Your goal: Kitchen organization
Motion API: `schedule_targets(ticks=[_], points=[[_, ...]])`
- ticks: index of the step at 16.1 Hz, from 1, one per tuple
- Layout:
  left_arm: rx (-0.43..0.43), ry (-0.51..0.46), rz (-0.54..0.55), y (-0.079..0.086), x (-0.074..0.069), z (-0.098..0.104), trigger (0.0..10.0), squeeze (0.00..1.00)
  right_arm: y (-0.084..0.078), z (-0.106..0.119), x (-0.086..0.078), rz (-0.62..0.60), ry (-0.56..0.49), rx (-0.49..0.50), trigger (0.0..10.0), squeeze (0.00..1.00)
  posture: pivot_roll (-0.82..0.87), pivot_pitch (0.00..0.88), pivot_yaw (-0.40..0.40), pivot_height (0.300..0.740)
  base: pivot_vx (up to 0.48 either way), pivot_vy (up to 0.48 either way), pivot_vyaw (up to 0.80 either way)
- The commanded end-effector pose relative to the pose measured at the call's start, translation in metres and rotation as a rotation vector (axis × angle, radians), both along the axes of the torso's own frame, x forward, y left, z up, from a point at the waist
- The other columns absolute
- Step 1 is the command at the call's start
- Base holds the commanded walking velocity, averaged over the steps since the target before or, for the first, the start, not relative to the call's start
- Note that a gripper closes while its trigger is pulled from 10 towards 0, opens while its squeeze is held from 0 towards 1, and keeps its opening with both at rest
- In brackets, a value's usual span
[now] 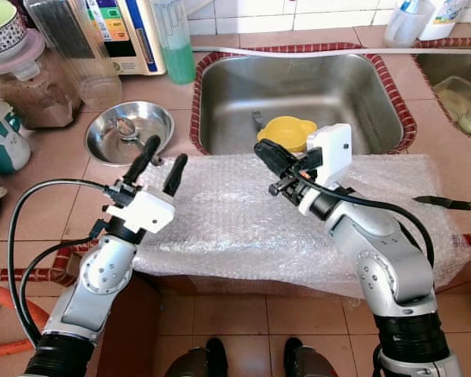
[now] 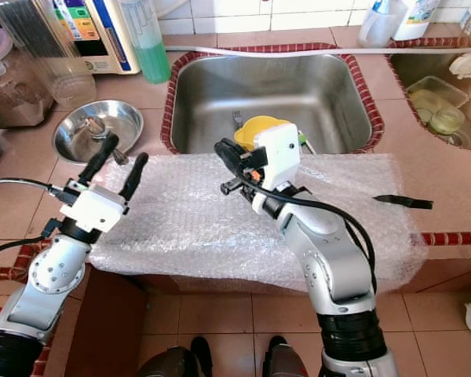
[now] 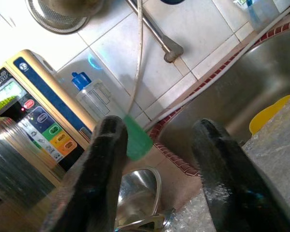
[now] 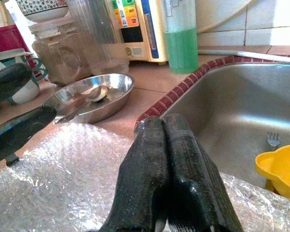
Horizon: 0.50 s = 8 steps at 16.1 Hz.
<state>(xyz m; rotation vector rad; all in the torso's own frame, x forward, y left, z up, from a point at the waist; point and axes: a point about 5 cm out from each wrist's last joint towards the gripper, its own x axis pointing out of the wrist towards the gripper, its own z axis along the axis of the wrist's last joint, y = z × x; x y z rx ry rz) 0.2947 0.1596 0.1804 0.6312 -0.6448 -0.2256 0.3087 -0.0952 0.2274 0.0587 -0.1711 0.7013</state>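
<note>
Bubble wrap point(image 1: 243, 212) covered near surface; left end effector point(image 1: 158, 160) hovered, fingers apart; right end effector point(image 1: 267, 154) pressed together near sink point(image 1: 298, 94).

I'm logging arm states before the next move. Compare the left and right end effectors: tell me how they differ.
The left end effector has its fingers spread open; the right end effector has its fingers pressed shut, with nothing between them. The left one hovers over the left edge of the bubble wrap, near the steel bowl; the right one hovers over the wrap's middle, by the sink. Both are empty and raised above the counter.
</note>
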Motion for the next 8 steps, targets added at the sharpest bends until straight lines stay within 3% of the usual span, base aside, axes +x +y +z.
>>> schedule_targets(ticks=[1, 5, 8], points=[[0.003, 0.003, -0.006, 0.000, -0.001, -0.001, 10.0, 1.00, 0.003, 0.000, 0.000, 0.014, -0.005, -0.001, 10.0, 0.00, -0.14, 0.244, 0.104, 0.740, 0.000, 0.000, 0.00], [0.033, 0.029, -0.056, -0.006, -0.001, -0.004, 10.0, 1.00, 0.005, 0.000, 0.001, 0.028, -0.003, -0.002, 10.0, 0.00, -0.13, 0.241, 0.094, 0.740, 0.000, 0.000, 0.00], [0.047, 0.047, -0.073, -0.010, 0.000, -0.008, 10.0, 1.00, 0.005, -0.012, 0.000, 0.007, 0.046, -0.040, 10.0, 0.00, -0.12, 0.248, 0.096, 0.740, 0.000, 0.000, 0.00]])
